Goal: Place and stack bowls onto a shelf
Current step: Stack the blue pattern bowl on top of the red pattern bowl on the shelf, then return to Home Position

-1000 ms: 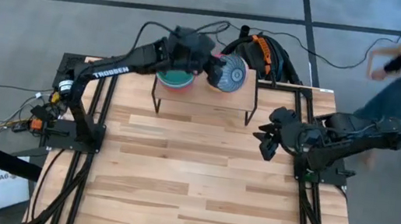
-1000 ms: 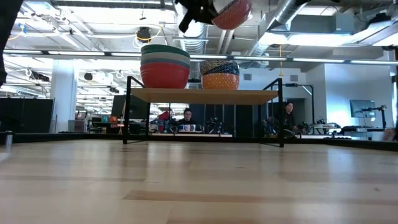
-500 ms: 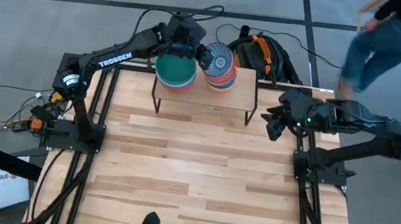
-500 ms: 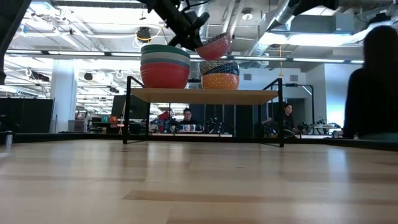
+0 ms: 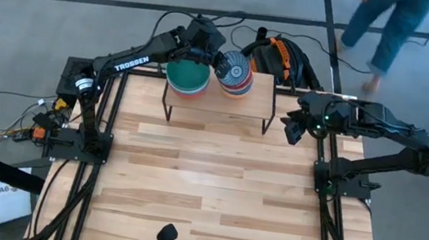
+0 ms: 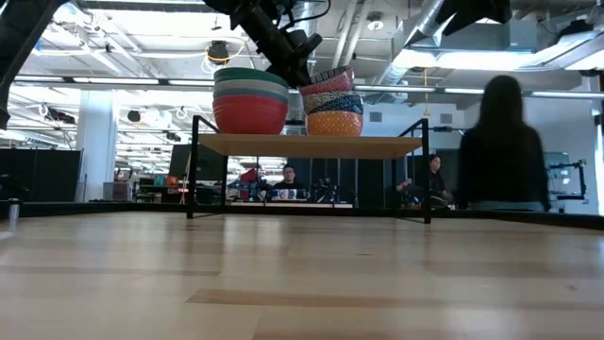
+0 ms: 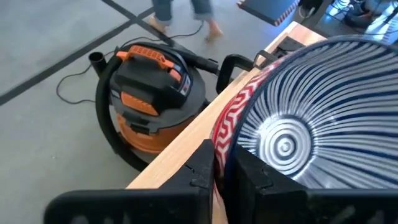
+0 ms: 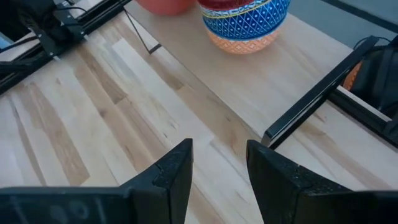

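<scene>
Left gripper (image 6: 304,74) seating pink-red patterned bowl (image 5: 232,69) on the right-hand stack, far edge of shelf (image 5: 255,105).
Jaws pinch its rim; level it before letting go. Right gripper (image 5: 293,129) waits at the desk's right edge, jaws apart, empty.

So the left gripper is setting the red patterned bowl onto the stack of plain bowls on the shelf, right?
Not quite. The left gripper is setting the red patterned bowl onto the stack of patterned bowls, not the plain stack beside it on the shelf. The low view shows this.
</scene>
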Tool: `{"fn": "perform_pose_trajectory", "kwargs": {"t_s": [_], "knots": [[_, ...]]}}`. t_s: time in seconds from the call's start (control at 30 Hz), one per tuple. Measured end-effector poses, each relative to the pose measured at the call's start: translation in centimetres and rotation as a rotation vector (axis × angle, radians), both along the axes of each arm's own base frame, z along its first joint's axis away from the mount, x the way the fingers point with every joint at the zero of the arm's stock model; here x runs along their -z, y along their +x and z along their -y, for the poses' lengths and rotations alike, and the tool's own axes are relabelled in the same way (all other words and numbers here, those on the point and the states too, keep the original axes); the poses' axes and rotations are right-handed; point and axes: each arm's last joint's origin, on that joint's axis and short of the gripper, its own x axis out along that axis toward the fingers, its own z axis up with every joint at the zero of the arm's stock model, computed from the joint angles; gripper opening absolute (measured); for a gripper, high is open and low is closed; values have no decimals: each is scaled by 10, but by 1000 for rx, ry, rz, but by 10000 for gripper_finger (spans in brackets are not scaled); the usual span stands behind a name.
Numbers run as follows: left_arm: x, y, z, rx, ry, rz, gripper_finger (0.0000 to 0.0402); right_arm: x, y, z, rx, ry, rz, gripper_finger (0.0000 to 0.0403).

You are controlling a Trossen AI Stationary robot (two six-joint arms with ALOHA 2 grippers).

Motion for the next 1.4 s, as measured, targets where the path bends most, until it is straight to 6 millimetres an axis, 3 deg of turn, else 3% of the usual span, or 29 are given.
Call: {"fn": "perform_pose_trajectory", "kwargs": {"t_s": [0.4, 0.8, 0.9, 1.0, 1.07, 1.23, 1.4], "knots": [[-3, 1, 0, 6, 9, 25, 100, 0, -1, 6, 19, -1, -1, 175], [-63, -12, 7, -37, 94, 111, 109, -6, 1, 17, -23, -141, 7, 175], [-82, -17, 24, -10, 127, 168, 109, -8, -5, 26, -47, -185, 85, 175], [-101, -22, 53, 53, 188, 240, 100, -7, -17, 34, -127, -178, 253, 175], [-103, -26, 72, 88, 206, 265, 88, 1, -24, 37, -181, -157, 346, 175], [-73, -28, 124, 161, 231, 362, 62, 22, -28, 34, -273, -112, 483, 160], [-50, -54, 163, 142, 274, 446, 52, 26, -14, 43, -244, -124, 506, 122]]}}
